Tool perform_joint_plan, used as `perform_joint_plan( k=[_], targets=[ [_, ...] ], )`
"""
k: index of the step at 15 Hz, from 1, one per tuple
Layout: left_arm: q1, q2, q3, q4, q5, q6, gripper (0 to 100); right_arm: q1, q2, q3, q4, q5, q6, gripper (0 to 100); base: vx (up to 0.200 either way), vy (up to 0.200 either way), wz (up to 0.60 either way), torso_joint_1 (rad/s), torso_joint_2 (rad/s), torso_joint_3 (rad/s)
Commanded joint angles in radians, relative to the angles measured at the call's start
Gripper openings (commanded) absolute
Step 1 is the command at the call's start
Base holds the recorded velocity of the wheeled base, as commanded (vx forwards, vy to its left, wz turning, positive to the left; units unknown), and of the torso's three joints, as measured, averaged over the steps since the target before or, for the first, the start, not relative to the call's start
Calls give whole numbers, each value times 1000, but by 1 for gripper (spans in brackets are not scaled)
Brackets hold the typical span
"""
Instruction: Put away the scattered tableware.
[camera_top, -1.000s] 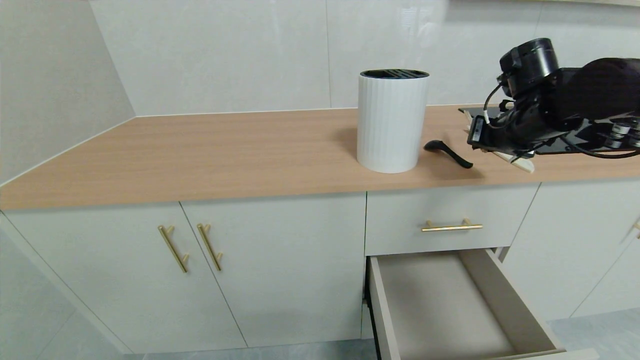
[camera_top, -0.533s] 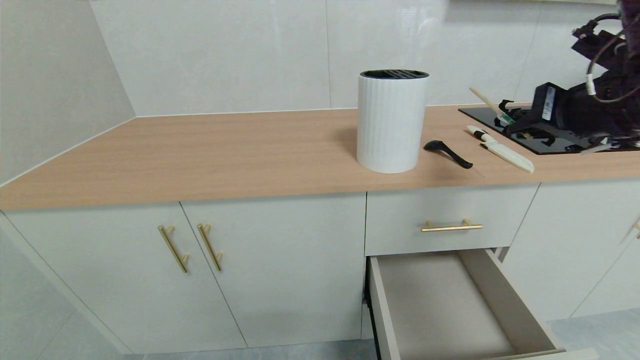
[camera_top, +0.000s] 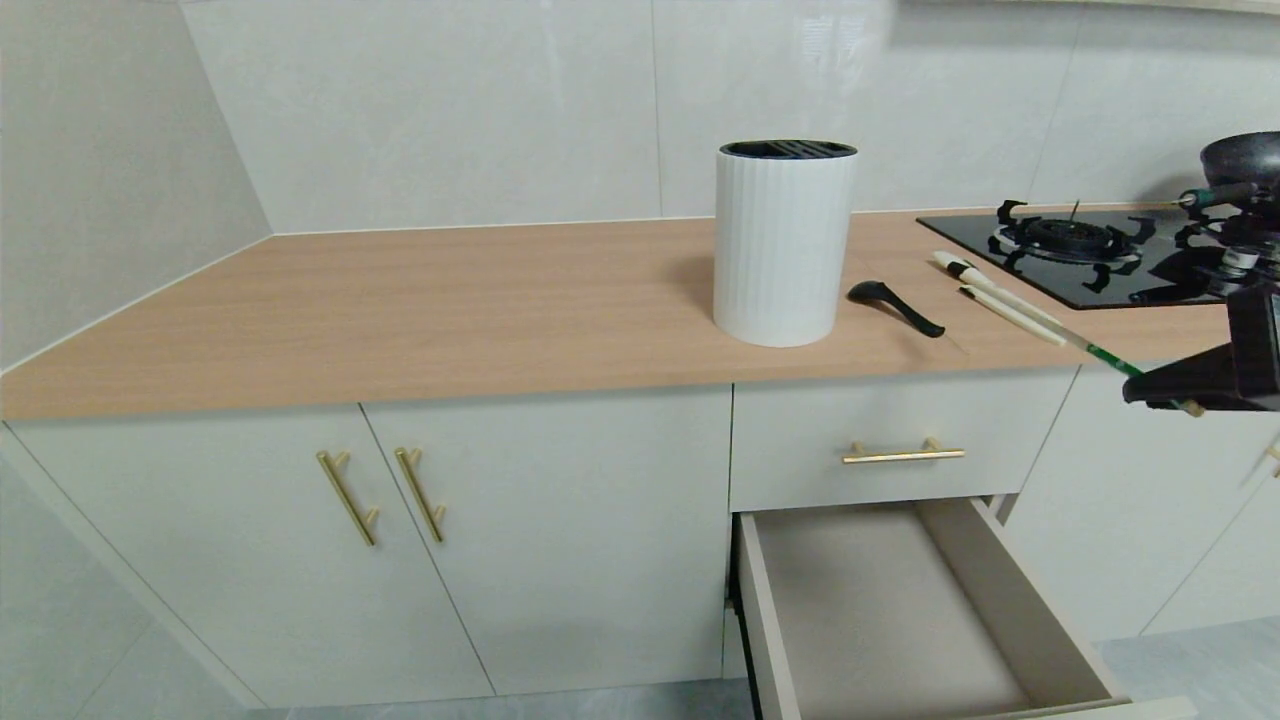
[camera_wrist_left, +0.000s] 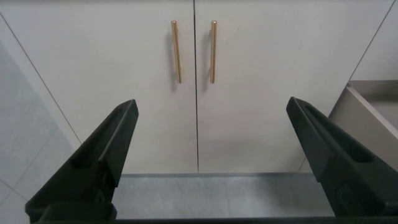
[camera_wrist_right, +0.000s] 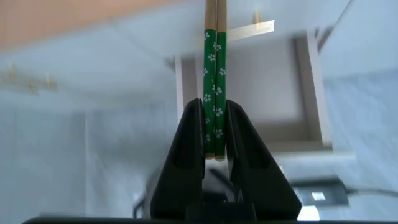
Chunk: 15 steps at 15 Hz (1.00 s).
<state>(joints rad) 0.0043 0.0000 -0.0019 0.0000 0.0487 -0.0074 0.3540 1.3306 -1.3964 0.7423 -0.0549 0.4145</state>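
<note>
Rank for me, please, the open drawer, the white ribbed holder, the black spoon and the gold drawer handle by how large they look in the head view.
1. open drawer, largest, though nearer the camera.
2. white ribbed holder.
3. black spoon and gold drawer handle look about alike, so unranked.

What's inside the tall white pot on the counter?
The tall white ribbed holder shows a black slotted insert at its top. Anything beneath the slots is hidden by its walls.
</note>
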Motion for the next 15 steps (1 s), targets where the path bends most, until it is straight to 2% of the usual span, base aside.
perform_joint_plan(
  k=[1,4,6,8,10,15],
  targets=[
    [0,0,-1,0,0,0,100,42,-73,79,6,0,0,0,0,0,0,0,0,0],
    [0,0,0,0,0,0,100,109,-73,232,6,0,-2,0,0,0,0,0,0,0],
    [0,0,-1,0,0,0,100,137,-41,275,5,6,0,0,0,0,0,0,0,0],
    [0,0,0,0,0,0,100,146,22,326,-1,61,0,0,0,0,0,0,0,0],
    [0,0,-1,0,0,0,100,146,108,341,-4,101,1,0,0,0,0,0,0,0],
    [0,0,0,0,0,0,100,140,338,344,-41,102,3,0,0,0,0,0,0,0]
  ],
)
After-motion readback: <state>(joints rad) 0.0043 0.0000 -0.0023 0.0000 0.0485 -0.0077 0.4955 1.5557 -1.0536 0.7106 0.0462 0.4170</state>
